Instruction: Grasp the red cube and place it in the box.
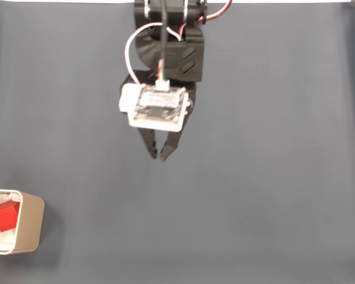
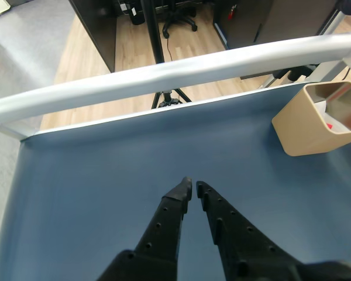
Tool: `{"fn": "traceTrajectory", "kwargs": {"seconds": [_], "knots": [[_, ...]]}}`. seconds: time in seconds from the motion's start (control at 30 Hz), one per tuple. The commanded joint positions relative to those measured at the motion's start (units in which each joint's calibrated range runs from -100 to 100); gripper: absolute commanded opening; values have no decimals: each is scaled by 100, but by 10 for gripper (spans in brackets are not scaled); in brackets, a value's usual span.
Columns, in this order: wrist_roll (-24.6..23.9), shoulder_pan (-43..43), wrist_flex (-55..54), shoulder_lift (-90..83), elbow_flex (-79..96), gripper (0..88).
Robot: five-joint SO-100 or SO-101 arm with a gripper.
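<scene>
fixed view, left to right: small matte red cube already sits inside the tan rounded box with white interior at bottom-left. black two-finger gripper hangs mid-mat, well apart, fingertips nearly together, empty. placement looks done; nothing left but retract.

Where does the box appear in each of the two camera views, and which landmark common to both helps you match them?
Fixed view: the box sits at the lower left edge, partly cut off, with the red cube inside it.
Other view: the box sits at the right edge, upper half, with a red patch inside that may be the cube.
Shared landmark: the gripper, over the blue-grey mat.
</scene>
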Motion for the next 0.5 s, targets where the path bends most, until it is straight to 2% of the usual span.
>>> {"fn": "traceTrajectory", "kwargs": {"seconds": [0.0, 0.47], "knots": [[20, -134, -275, -656, 558, 0], [24, -319, -840, -2068, 3150, 0]]}}
